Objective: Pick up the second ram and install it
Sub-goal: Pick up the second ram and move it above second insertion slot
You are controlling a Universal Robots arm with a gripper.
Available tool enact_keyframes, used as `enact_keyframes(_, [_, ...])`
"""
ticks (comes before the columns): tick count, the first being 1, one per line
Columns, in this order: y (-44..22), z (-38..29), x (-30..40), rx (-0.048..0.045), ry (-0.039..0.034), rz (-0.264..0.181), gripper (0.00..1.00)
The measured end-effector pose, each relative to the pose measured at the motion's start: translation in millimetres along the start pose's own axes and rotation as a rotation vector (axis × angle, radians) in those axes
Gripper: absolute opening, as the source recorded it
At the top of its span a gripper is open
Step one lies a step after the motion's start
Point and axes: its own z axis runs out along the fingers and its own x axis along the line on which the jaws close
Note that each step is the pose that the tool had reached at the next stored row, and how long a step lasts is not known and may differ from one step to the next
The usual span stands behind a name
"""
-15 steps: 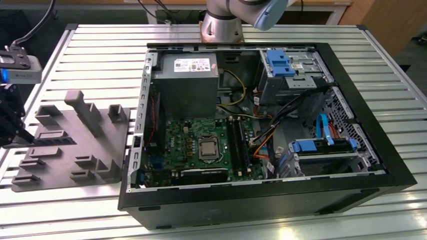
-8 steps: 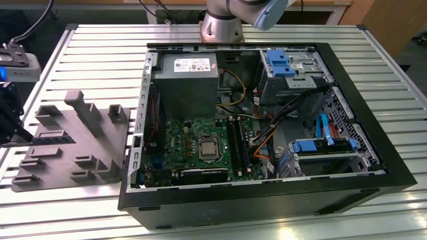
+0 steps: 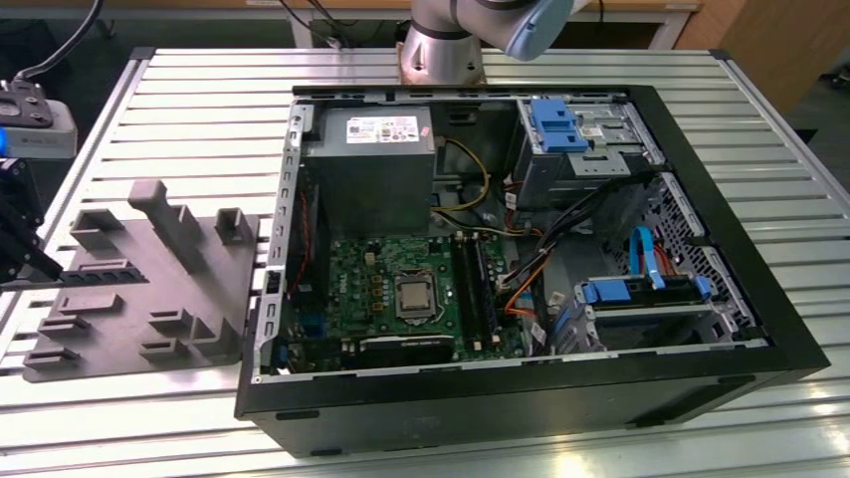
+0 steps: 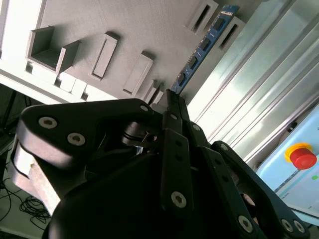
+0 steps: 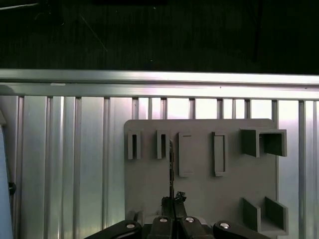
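Over the grey fixture [image 3: 133,289] at the exterior view's left, the hand [image 4: 172,97] pinches the second ram [image 4: 204,45] by one end. The ram is probably light, stiff and thin, with fragile chips. Best gripped on the flat faces near an end, without twisting.

Opened computer case [image 3: 531,408] lies on its side on a slatted metal table [image 3: 199,110].
Inside, a grey power supply [image 3: 372,169] sits at twelve o'clock of the green motherboard [image 3: 365,289], whose processor [image 3: 414,295] shows near its middle. One blue drive bracket [image 3: 555,126] stands at two o'clock, a second blue bracket [image 3: 618,292] at three. A grey moulded fixture tray [image 3: 126,309] rests beside the case at nine o'clock. The second wrist view shows a red push-button [image 4: 302,156] on a pale box [image 4: 279,174].
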Motion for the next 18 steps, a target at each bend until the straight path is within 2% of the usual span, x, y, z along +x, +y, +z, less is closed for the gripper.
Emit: enact_keyframes(18, [0.1, -10.5, -0.4, 0.0005, -0.0019, 0.0, 0.12])
